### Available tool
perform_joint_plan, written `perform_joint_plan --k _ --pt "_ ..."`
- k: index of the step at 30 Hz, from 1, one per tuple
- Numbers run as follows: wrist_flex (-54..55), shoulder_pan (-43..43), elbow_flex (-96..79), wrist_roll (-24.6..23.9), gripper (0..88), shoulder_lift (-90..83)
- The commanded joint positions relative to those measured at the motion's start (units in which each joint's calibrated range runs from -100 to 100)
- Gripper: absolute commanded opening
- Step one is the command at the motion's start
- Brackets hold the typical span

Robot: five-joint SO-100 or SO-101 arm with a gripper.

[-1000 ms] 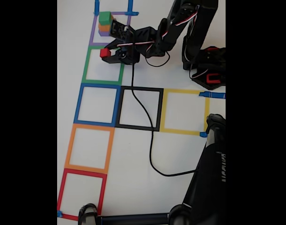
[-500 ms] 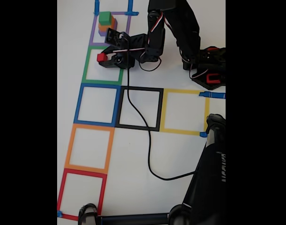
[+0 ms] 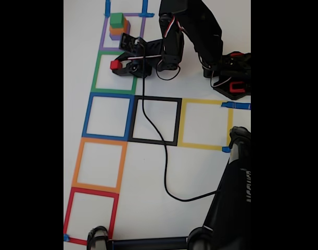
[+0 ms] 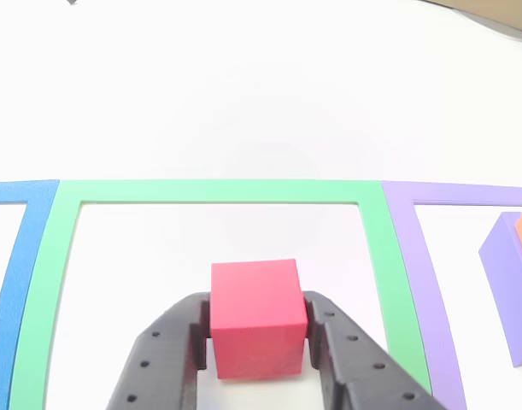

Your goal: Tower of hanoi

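Fixed view: white tabletop [image 3: 148, 172] with taped squares. A column near the left edge runs purple [image 3: 103, 36], green square [image 3: 96, 73], blue [image 3: 88, 117], orange [image 3: 78, 166], red [image 3: 69, 213] from far to near; black [image 3: 177, 122] and yellow [image 3: 229, 125] squares sit right of the blue one. Arm [image 3: 192, 31] reaches in from the far right, base [image 3: 231, 78] at the right edge. End effector [image 3: 117, 65] is clamped on a red cube [image 3: 115, 64] over the upper part of the green square. Stack [image 3: 117, 26] in the purple square: green block on top, orange under it, purple at the bottom. Black cable [image 3: 159, 151] trails from the arm across the black square toward the near right. Another dark stand [image 3: 234, 198] at the near right corner.

Other view: fingers [image 4: 162, 350] press both sides of the red cube [image 4: 256, 316], inside the green square [image 4: 218, 191], near its lower middle. Whether the cube touches the tabletop, cannot tell. Blue tape [image 4: 17, 273] at left, purple tape [image 4: 414, 256] at right, purple block [image 4: 513, 290] at the right edge with a sliver of orange above.
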State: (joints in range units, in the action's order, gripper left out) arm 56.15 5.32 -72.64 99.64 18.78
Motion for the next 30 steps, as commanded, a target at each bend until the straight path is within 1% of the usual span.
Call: perform_joint_plan --k 1,5,9,12,17,19,23,25,27,30 --pt "2.07 0.04 0.46 0.36 9.1 0.15" --pt "2.56 0.62 0.37 0.36 11.0 0.72" --pt "2.96 1.10 0.28 0.36 17.1 0.88" --pt "3.53 1.10 0.46 0.36 19.7 0.31" --pt "2.72 0.52 -1.18 0.36 24.5 -5.74" --pt "0.86 0.43 -3.54 0.36 24.4 -10.10" --pt "-5.13 -1.30 -6.27 0.36 19.1 -21.33" --pt "-10.15 -1.68 -6.63 0.36 12.3 -28.35" --pt "-18.41 -1.30 -6.63 0.36 6.8 -36.02" --pt "-34.20 0.33 -6.08 0.36 3.3 -48.05"
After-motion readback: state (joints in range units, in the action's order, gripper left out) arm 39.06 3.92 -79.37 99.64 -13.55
